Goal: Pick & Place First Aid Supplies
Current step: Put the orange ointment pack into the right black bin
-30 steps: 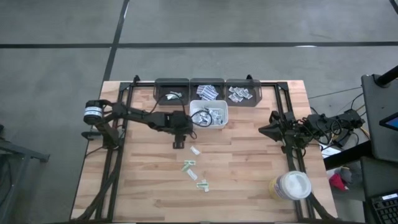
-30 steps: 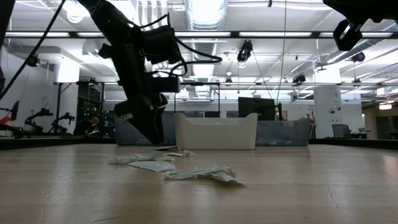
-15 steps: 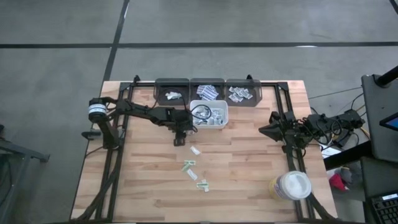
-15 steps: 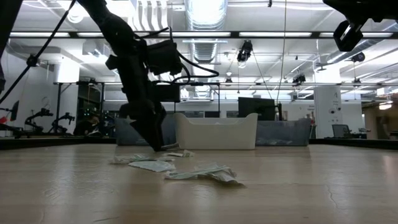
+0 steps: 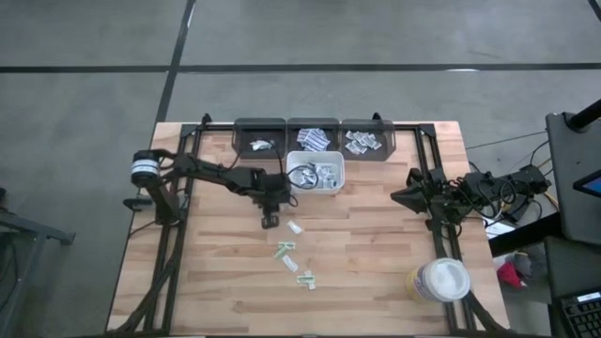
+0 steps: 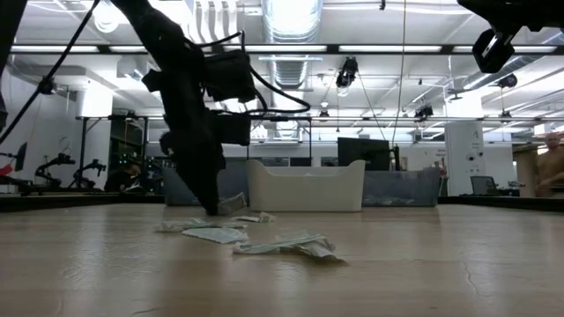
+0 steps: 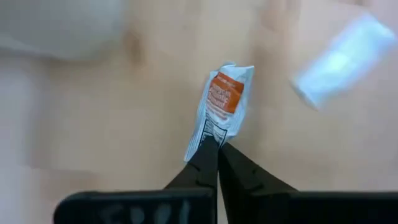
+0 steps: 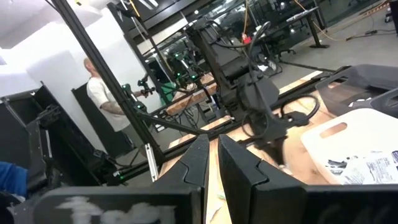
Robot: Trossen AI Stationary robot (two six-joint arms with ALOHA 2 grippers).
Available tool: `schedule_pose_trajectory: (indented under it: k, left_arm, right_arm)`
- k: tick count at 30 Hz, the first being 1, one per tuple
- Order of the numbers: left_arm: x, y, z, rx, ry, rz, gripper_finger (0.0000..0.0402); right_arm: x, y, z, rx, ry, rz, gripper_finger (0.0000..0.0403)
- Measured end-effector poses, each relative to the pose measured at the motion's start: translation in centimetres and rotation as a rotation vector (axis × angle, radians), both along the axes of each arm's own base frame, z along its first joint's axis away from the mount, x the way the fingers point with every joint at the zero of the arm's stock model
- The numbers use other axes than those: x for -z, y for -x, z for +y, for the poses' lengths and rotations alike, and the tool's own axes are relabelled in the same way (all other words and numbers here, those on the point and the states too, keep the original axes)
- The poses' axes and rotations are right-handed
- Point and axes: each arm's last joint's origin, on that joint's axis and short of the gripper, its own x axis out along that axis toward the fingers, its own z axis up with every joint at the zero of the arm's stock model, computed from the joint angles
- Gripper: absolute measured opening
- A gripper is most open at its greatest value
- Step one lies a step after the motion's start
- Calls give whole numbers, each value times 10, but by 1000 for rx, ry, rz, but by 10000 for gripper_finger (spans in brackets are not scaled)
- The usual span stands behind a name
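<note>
- High view: the left pincer (image 5: 269,219) is reaching down to the wooden surface (image 5: 376,263), just in front of the white bin (image 5: 316,176); loose sachets (image 5: 285,250) are lying nearby. The right pincer (image 5: 395,197) is waiting at the right side.
- Low view: the left pincer (image 6: 211,208) is touching down beside the flat sachets (image 6: 216,234).
- Left wrist view: the left pincer (image 7: 217,144) is clenching a sachet (image 7: 222,106), white-blue with an orange label, crumpled, by its lower edge.
- Right wrist view: the right pincer (image 8: 213,147) is sitting clenched, grasping nothing.
</note>
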Motion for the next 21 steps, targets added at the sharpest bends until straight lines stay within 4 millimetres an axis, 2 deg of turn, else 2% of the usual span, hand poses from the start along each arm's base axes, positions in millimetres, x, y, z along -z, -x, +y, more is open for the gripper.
schedule_pose_trajectory:
  k: [7, 10, 13, 17, 21]
  left_arm:
    - [-40, 16, -18, 17, 242, -69, 2]
    - [-78, 17, -23, 24, 296, -223, 1]
    - [-104, 17, -26, -9, 303, -347, 1]
    - [-149, 8, -25, -60, 306, -636, 0]
    - [-169, -4, -22, -94, 297, -801, 0]
  right_arm:
    - [0, 0, 0, 0, -8, -3, 34]
    - [-2, -1, 0, 0, -18, -21, 34]
    - [-5, -6, 2, 1, -8, -45, 34]
    - [-6, -19, 6, 7, 62, -45, 34]
    - [-5, -36, 11, 13, 137, -29, 34]
